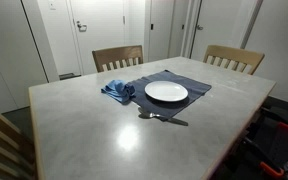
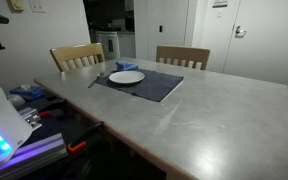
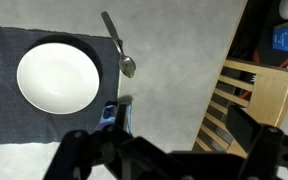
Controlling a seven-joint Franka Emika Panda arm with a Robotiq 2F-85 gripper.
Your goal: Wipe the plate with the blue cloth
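Observation:
A white plate sits on a dark placemat on the grey table; it shows in both exterior views and in the wrist view. The blue cloth lies crumpled at the mat's corner beside the plate. In the wrist view only a small bit of the cloth shows beside one finger. My gripper hangs high above the table, open and empty, off the mat's edge. Part of the arm shows at the left of the second exterior view.
A metal spoon lies at the mat's edge. Two wooden chairs stand at the far side of the table; one shows under the gripper. Bare tabletop lies around the mat.

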